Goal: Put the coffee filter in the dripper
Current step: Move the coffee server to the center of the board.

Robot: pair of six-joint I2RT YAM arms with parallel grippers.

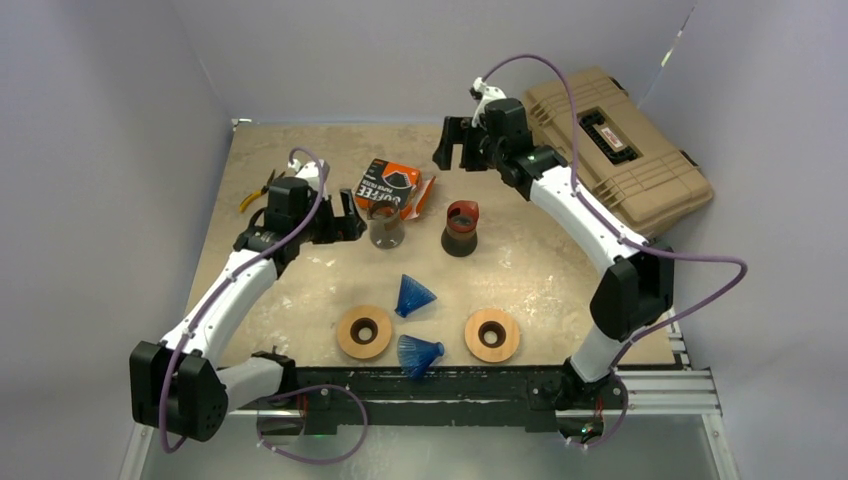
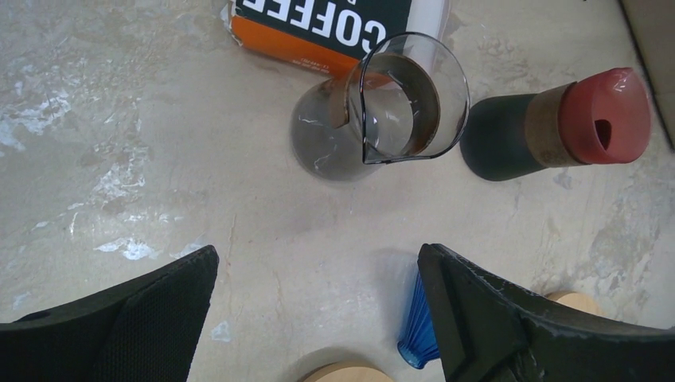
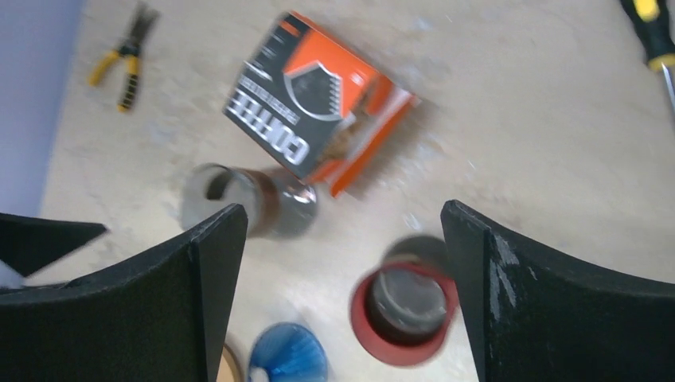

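An orange-and-black box of coffee filters (image 1: 392, 187) lies at the back middle of the table, brown paper showing at its open end (image 3: 350, 131). Two blue ribbed drippers lie on their sides: one (image 1: 414, 296) mid-table, the other (image 1: 418, 354) by the front edge. My left gripper (image 1: 352, 217) hangs open just left of a clear glass carafe (image 2: 382, 111), with nothing between its fingers (image 2: 318, 255). My right gripper (image 1: 455, 155) is raised above the back of the table, open and empty (image 3: 342, 211), looking down on the box (image 3: 314, 103) and one dripper (image 3: 288, 354).
A dark carafe with a red top (image 1: 461, 228) stands right of the glass one. Two wooden rings (image 1: 364, 331) (image 1: 492, 335) lie near the front. Yellow pliers (image 1: 258, 192) lie at far left, a screwdriver (image 3: 653, 32) at the back, and a tan case (image 1: 618, 145) at back right.
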